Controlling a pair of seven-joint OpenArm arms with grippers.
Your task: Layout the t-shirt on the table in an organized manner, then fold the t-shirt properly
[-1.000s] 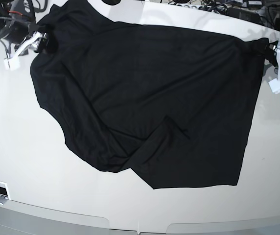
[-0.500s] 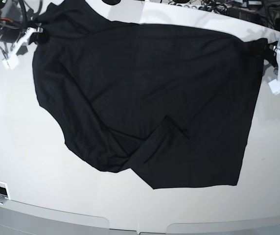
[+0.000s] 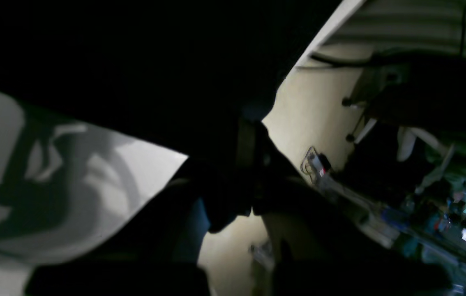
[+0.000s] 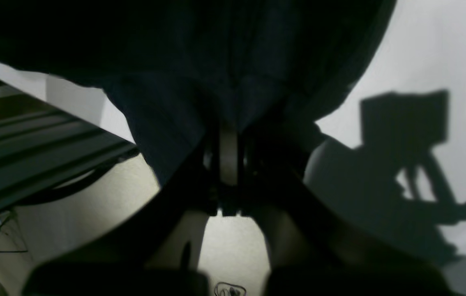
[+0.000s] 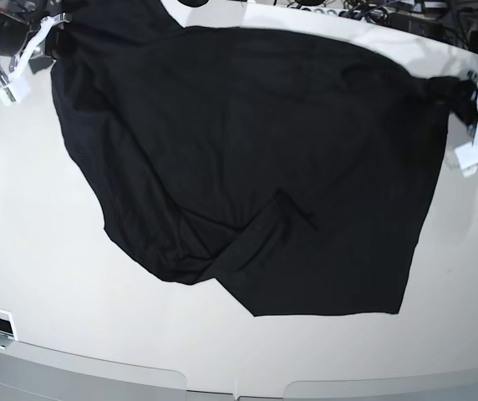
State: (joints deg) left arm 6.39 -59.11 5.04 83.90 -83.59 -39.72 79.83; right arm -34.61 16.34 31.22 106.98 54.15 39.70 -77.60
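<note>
Now we hold the t-shirt [image 5: 256,159] stretched between our two grippers across the far part of the table [image 5: 30,251]. Our right gripper [image 5: 53,38], at the far left of the base view, has its fingers pinched on one corner of the black fabric; in its wrist view the cloth [image 4: 233,61] bunches down into the closed jaws, and the gripper [image 4: 228,164] sits over the table's far edge. Our left gripper [image 5: 465,88], at the right side of the base view, clamps the opposite corner, with the fabric gathered into a dark twist just beside it. Its wrist view is very dark: the shirt [image 3: 134,61] fills the upper part and the gripper [image 3: 249,152] appears closed on it. From that held edge the shirt lies on the white tabletop towards us. Near its lower left a loose fold [image 5: 222,246] overlaps the main panel, while the near right hem lies fairly straight.
</note>
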